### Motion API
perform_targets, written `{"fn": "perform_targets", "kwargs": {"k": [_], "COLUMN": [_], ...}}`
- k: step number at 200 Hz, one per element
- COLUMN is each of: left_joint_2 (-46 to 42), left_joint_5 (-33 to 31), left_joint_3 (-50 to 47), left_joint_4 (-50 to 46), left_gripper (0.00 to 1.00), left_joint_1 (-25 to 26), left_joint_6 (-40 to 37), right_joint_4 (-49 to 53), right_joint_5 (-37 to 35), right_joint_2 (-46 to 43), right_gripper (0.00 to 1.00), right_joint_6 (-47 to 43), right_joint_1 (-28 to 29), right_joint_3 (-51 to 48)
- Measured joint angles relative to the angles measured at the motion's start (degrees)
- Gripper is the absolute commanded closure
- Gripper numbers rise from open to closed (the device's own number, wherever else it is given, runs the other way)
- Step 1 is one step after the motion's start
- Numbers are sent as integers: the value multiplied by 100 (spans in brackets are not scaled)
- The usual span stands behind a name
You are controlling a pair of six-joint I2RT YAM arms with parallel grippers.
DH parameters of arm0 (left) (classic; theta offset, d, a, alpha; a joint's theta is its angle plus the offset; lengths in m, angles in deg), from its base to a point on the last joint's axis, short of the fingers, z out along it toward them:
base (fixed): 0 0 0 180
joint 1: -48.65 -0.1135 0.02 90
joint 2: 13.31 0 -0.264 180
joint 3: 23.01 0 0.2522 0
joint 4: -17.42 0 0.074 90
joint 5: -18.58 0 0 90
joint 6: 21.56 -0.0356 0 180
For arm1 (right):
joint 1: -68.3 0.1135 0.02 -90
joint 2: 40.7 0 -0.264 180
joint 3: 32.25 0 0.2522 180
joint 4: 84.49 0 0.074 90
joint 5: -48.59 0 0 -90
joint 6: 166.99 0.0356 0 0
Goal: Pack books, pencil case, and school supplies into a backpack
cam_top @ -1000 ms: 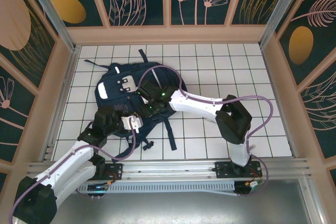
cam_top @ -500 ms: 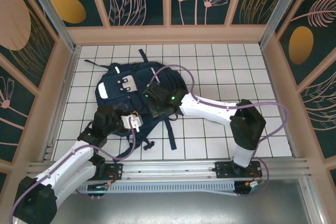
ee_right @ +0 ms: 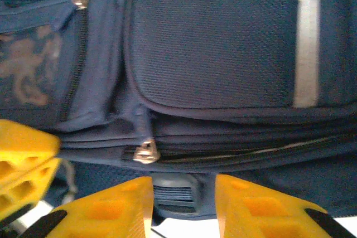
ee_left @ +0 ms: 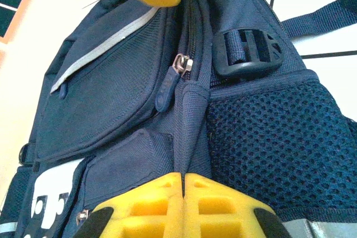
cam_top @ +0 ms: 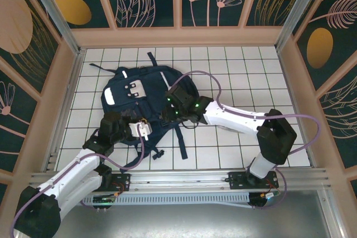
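the backpack (cam_top: 139, 90) lies flat on the white tiled table (cam_top: 251, 65), a little toward 10 o'clock from the middle in the top view. its black straps (cam_top: 181, 142) point toward 6 o'clock. the left gripper is at the lower left edge of the bag, around 7 o'clock of it, and the right one is at its right side, around 3 o'clock.

the left gripper (cam_top: 148, 126) is there with its arm stretching back toward 7 o'clock. in its wrist view the yellow fingers (ee_left: 145, 210) are pressed together, pad against pad, and their tips touch the navy fabric. we cannot tell if a fold of fabric is caught between them. toward 12 o'clock from the tips a metal zipper pull (ee_left: 181, 64) with a navy tab hangs on the closed zipper. a black buckle (ee_left: 248, 54) sits at 1 o'clock, above a mesh pocket (ee_left: 268, 143) at 3 o'clock.

the right gripper (cam_top: 168, 115) has its arm stretching back toward 4 o'clock. in its wrist view its fingers (ee_right: 262, 207) stand apart with a clear gap, gripping nothing, and the buckle is seen in this gap. the zipper pull lies just above the left finger. a pale grey stripe (ee_right: 307, 37) runs at 2 o'clock.
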Motion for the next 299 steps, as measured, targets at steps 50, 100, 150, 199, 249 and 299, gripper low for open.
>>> {"fn": "perform_targets", "kwargs": {"k": [50,100,150,199,249,299], "left_joint_2": [-2,22,81,68,68,120], "left_joint_5": [-103,-162,-267,-369,-424,-540], "left_joint_3": [0,-20,-68,-114,-146,-221], "left_joint_4": [-37,-142,-245,-238,-203,-114], "left_gripper": [100,100,100,100,100,100], "left_joint_1": [144,195,214,243,254,254], "left_joint_6": [-479,-909,-1141,-1187,-1185,-1132], "right_joint_4": [586,1349,1639,1613,1637,1255], "right_joint_5": [455,437,431,420,313,188], "right_joint_2": [780,1652,2017,2094,2315,2144], "right_gripper": [64,64,66,78,85,100], "right_joint_6": [-284,-662,-713,-466,-131,201], "right_joint_1": [15,87,116,57,57,42], "right_joint_3": [1104,1679,2055,2118,2288,1950]}}
